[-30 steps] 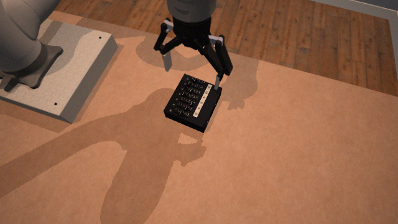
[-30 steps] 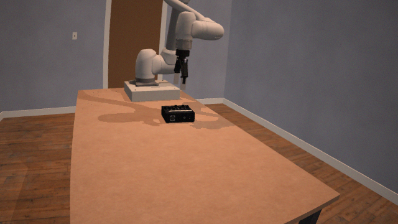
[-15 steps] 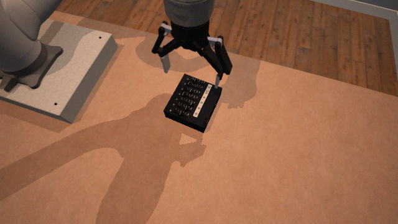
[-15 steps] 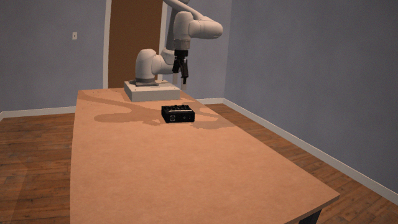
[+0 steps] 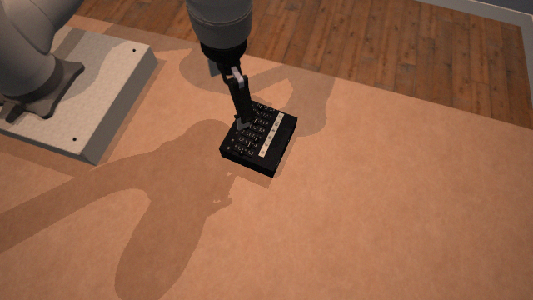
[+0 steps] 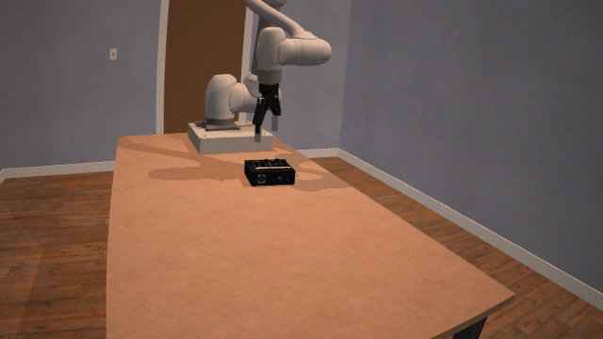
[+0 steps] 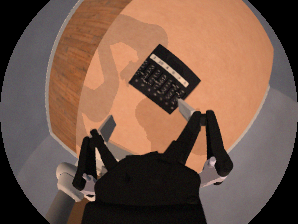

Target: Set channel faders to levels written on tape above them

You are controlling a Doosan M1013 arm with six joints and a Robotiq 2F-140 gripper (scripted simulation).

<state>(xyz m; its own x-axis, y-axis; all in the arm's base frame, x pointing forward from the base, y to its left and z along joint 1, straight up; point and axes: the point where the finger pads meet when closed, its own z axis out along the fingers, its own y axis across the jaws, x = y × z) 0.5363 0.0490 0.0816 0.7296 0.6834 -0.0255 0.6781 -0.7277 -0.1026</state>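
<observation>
At the far left of the top view you see the arm's grey base block (image 5: 125,83) bolted to the worktop (image 5: 375,208), set back so the arm can reach over the work. Moving right, your pincer (image 5: 241,109) hangs just above centre frame, spread to its full width and holding nothing; from above it shows edge-on, one finger (image 5: 241,123) overlapping the desk's near rows. The exterior view shows it well above the desk, not touching, so I judge you are lining up before descending. Spread this wide, the jaws will not pinch a cap; a single fingertip pushing a cap along its slot seems the likely plan. Just right of the pincer sits the lighting desk (image 5: 275,160), a black box standing flat at centre frame, turned at an angle. Its pale tape strip (image 5: 271,135) runs across the fader rows, but the written levels and cap lines are too small to read here. Push gently, since the light desk may slide.
</observation>
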